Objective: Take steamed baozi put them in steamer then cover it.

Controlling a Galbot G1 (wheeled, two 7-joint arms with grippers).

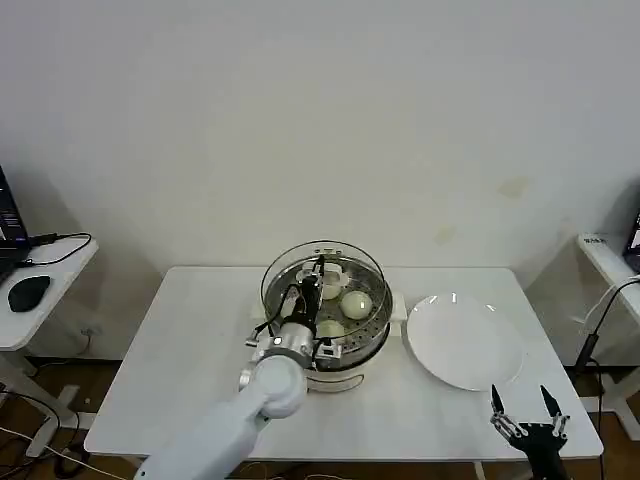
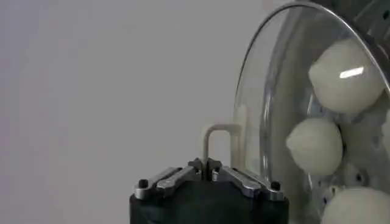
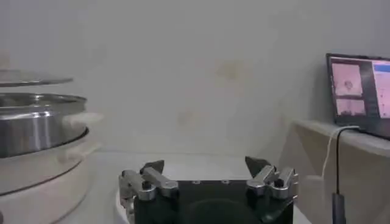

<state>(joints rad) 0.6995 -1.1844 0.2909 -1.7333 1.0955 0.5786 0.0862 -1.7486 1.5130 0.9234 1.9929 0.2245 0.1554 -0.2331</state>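
No readable text, labels, brands or numbers appear on anything here. A small screen (image 3: 359,91) on a side shelf in the right wrist view shows coloured panels and lines of writing, too small and blurred to make out. A label at the right edge of the head view (image 1: 594,240) is likewise illegible.

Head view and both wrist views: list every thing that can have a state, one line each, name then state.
cover: over the steamer, gripped by its handle, lifted off the rim
steamer: loaded, on the table
steamed baozi: inside the steamer, under the glass
plate: bare, right of the steamer
left hand: shut on the cover's handle
right hand: open, at the table's near right edge
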